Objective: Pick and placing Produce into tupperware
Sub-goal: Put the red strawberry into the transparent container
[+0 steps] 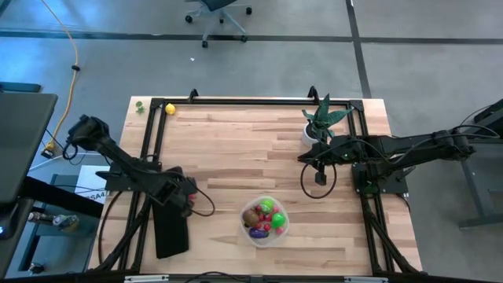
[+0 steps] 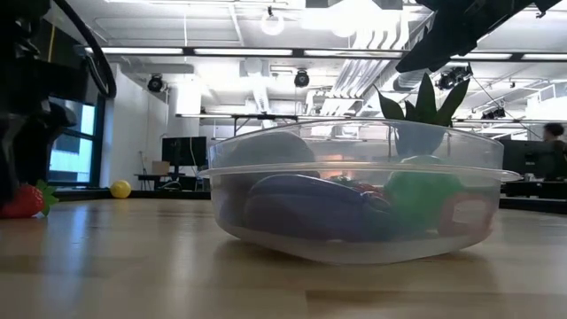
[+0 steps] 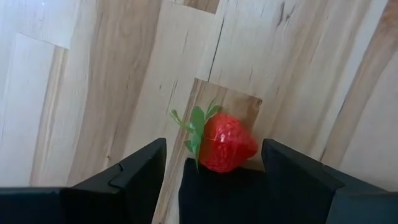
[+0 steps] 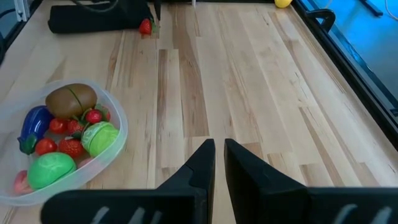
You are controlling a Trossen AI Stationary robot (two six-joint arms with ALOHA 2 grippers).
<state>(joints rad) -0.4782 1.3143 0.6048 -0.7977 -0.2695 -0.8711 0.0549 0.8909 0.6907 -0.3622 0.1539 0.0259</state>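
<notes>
The left hand [image 3: 211, 180] sits low over the wooden counter [image 1: 236, 149] at its left side, fingers spread wide – a red strawberry [image 3: 225, 142] with a green leafy cap lies on the wood between them, gripped by neither finger. In the low view the same strawberry [image 2: 22, 200] rests on the counter at the far left, well apart from the tupperware [image 2: 354, 190]. Beside that arm lies a flat black rectangle [image 1: 170, 232].

The tupperware [image 1: 265, 221] stands near the counter's front edge, toward the middle, and holds two bright green pieces, a brown one [image 4: 71, 99], a purple one [image 4: 34, 121] and several small red ones. A yellow piece [image 1: 170, 109] lies beside a small green one at the far left corner.

The right hand [image 4: 217, 155] hovers above the counter's right half with its fingers pressed together – empty – near the spiky potted plant [image 1: 321, 122].
</notes>
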